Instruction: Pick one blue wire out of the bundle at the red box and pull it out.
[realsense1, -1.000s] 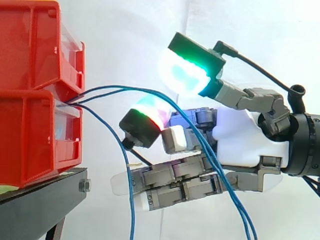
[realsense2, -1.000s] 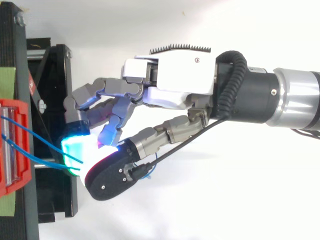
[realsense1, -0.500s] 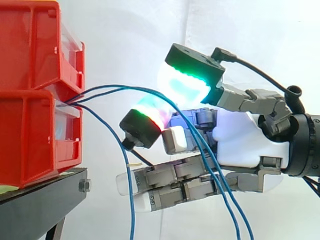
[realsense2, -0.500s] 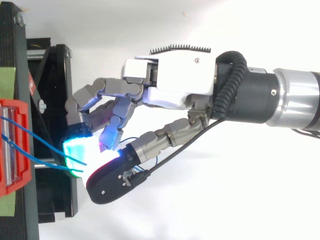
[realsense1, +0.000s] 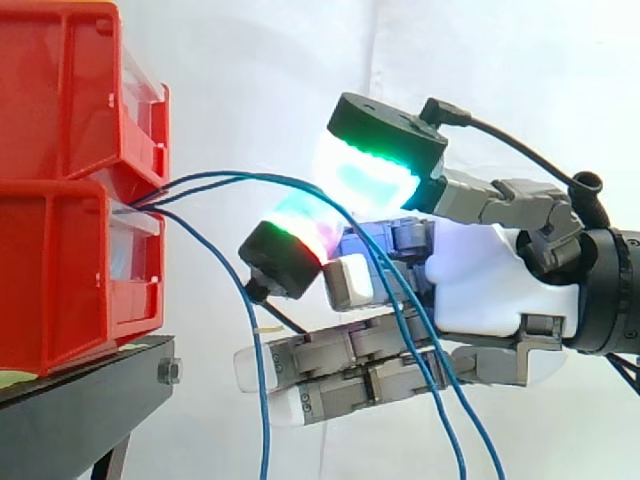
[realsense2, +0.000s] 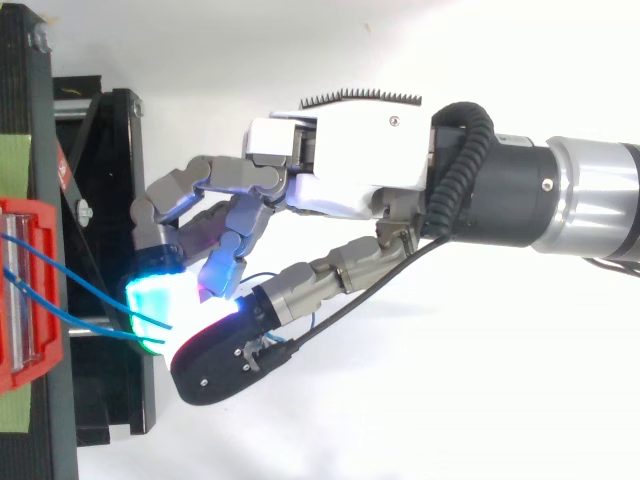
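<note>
Blue wires come out between the two stacked red bins and arc to the right. Two of them run between the green-glowing thumb pad above and a curled finger's red-green pad below, then drop past the palm. A third blue wire hangs straight down beside the bins. My hand reaches in from the right with thumb and finger curled round the two wires, and its lower fingers lie straight. In the top view the wires run from the red bin to the cyan pad of my hand.
The bins stand on a black stand whose edge lies just below and left of the straight fingers. A white curtain hangs behind. There is free room under the hand and to the right of the stand.
The thumb has swung a little left and down towards the curled finger. One of the two wires below the palm has shifted left, apart from the other.
</note>
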